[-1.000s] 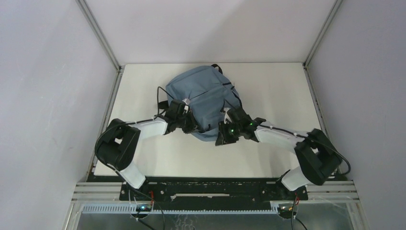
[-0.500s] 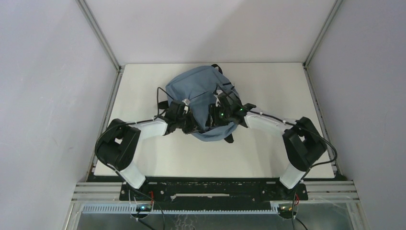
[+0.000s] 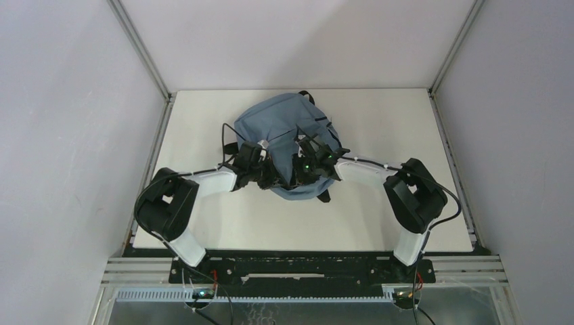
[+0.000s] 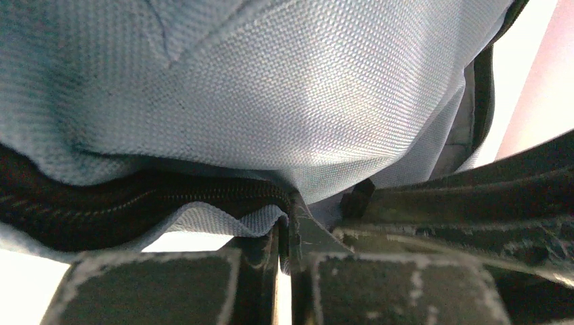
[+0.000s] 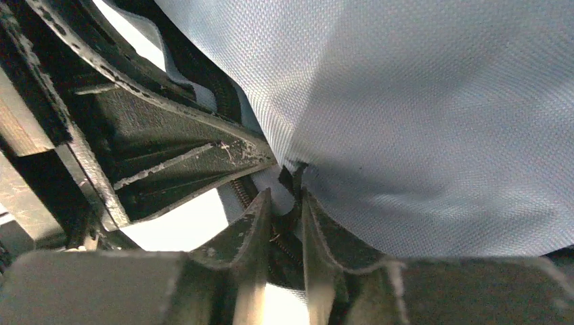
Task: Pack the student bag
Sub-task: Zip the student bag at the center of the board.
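The left gripper is clamping a fold of the bag right where the black zipper is ending, its fingers pressed together on the cloth. Just beside it, the right gripper is biting the same near edge. Its fingers are standing slightly apart with the zipper seam between them, and the fabric is puckering at their tips, so it appears to be gripping rather than hovering.

Both arms seem to be working to part the mouth of the bag. To do this well, the left should be anchoring its side while the right is drawing away along the zipper line, low and steady, so the cloth is not slipping out or dragging the whole bag.

The bag is lying flat at the middle of the table, its rounded bulk stretching away from the grippers. Nothing to pack is showing anywhere.
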You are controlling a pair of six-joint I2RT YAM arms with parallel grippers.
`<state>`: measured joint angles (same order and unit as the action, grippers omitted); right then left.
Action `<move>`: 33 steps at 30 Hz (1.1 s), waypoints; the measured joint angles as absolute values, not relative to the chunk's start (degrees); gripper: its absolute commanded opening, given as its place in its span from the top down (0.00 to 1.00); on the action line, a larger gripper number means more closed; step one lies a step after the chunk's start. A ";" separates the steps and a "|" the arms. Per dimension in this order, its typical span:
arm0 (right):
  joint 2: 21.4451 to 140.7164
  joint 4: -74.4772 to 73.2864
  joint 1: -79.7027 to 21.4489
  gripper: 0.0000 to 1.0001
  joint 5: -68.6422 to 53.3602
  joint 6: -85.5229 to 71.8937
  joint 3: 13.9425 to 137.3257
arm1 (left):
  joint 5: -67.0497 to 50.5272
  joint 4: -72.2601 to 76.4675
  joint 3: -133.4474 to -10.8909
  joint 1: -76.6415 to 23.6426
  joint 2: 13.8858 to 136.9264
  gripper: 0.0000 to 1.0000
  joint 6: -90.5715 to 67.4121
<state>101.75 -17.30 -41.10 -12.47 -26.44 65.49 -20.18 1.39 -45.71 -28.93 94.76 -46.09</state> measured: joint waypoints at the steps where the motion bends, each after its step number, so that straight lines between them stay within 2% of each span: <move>1: 102.08 -17.32 -41.23 0.89 -12.40 -26.55 65.65 | -20.18 1.39 -45.71 -28.93 94.76 1.00 -46.09; 2: 102.15 -17.43 -41.30 0.99 -12.34 -26.70 65.67 | -20.18 1.39 -45.71 -28.93 94.76 1.00 -46.09; 3: 102.15 -17.54 -41.30 1.00 -12.23 -26.61 65.67 | -20.18 1.39 -45.71 -28.93 94.76 1.00 -46.09; 9: 100.40 -19.57 -40.93 1.00 -10.15 -27.16 65.65 | -20.18 1.13 -45.71 -28.97 94.61 1.00 -46.06; 15: 90.94 -20.97 -39.35 1.00 -8.27 -27.27 61.91 | -19.90 -1.89 -45.71 -29.04 91.66 1.00 -45.50; 23: 78.89 -21.21 -36.73 1.00 -5.02 -28.95 54.22 | -18.57 -9.06 -45.74 -28.56 81.43 1.00 -43.97; 29: 77.60 -20.58 -35.79 1.00 -4.56 -30.04 53.89 | -17.10 -16.12 -45.93 -27.27 76.01 1.00 -41.19; 33: 78.37 -18.61 -31.18 1.00 -5.19 -30.61 52.21 | -16.25 -19.42 -45.93 -25.17 73.78 1.00 -39.68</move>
